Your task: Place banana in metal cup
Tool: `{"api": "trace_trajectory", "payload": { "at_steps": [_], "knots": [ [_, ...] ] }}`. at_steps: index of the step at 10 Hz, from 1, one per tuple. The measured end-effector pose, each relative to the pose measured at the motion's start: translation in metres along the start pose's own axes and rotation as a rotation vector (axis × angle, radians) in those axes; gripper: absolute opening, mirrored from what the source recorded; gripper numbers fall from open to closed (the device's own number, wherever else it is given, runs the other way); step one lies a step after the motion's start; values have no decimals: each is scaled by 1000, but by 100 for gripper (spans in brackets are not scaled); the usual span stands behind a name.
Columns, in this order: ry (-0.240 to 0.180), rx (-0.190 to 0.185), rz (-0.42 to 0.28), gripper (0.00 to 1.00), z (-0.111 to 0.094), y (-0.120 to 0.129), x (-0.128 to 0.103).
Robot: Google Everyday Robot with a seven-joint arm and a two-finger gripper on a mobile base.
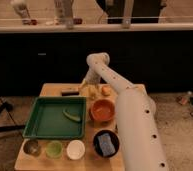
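Plainly, the banana (93, 91) lay at the far side of the bench (49, 90), just beside a small orange fruit (106, 90). The pincer (85, 84) hung close at the banana's left; whether it was open or closed could not be told. The metal cup (31, 148) stood well apart at the near left corner, next to a green cup (54, 149).

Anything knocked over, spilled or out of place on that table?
Nothing stands out. The metal cup, green cup and white cup stand upright in a row at the front edge; the greenish piece lies in the green tray. The gripper hangs at the table's far side by the banana.
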Motion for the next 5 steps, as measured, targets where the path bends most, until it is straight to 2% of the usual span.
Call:
{"api": "trace_trajectory", "payload": {
  "at_steps": [5],
  "knots": [
    [-33, 0, 27, 74, 15, 13, -4]
  ]
}}
